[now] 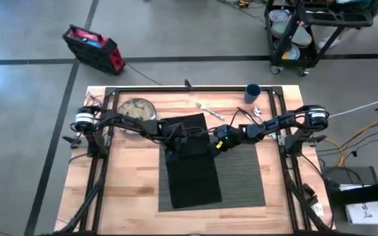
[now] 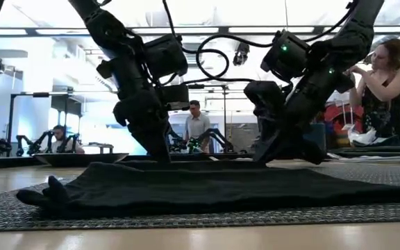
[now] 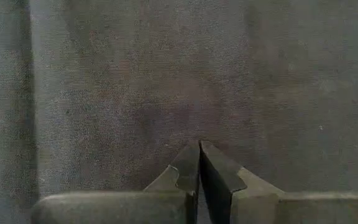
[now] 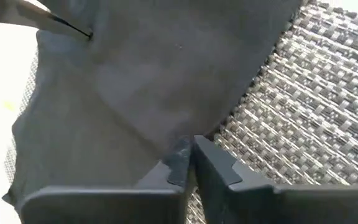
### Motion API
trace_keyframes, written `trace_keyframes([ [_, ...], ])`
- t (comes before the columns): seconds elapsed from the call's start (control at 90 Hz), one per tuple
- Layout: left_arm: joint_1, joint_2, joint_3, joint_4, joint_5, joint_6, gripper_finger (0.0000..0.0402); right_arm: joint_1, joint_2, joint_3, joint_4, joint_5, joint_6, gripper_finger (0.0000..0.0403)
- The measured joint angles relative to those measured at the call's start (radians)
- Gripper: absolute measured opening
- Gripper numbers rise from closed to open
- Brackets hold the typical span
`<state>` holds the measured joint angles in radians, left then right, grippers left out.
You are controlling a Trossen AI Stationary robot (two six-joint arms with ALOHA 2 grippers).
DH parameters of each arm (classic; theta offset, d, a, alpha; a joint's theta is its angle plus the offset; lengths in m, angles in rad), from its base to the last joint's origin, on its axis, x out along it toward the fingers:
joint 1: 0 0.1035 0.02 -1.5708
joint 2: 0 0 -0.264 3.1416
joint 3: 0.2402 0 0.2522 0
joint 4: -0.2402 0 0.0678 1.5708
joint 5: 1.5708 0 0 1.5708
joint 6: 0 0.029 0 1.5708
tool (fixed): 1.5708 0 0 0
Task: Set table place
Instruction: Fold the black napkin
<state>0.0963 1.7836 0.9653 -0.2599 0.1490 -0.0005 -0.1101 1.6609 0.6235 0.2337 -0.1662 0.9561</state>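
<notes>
Across the whole scene lies the table, light wooden planks with black rails along its sides, and both of my arms reach over it toward the middle. On the table, toward its near side and a little right of centre, lies the placemat, dark grey and ribbed. The black napkin is spread flat over the left part of the placemat, and its far end goes past the placemat's far edge onto the wood. My left gripper stands on the left edge of the napkin; in the left wrist view the two fingers are pressed together against the cloth, but I cannot tell if cloth is held between them. My right gripper is at the right edge of the napkin, just where the cloth meets the ribbed mat, and its fingers are also together, pinching the napkin edge as far as I can see. At the far left stands the round silvery plate. Near the far right corner stands the dark blue cup. Between plate and cup lies a fork, and just near the cup lies a spoon.
</notes>
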Motion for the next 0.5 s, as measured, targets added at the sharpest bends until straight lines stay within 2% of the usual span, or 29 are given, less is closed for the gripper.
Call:
trace_keyframes([
  [0.5, 0.000, -0.027, -0.002, 0.001, -0.001, -0.001, 0.0000, 0.000, -0.012, 0.000, 0.041, -0.019, -0.001, 0.0000],
])
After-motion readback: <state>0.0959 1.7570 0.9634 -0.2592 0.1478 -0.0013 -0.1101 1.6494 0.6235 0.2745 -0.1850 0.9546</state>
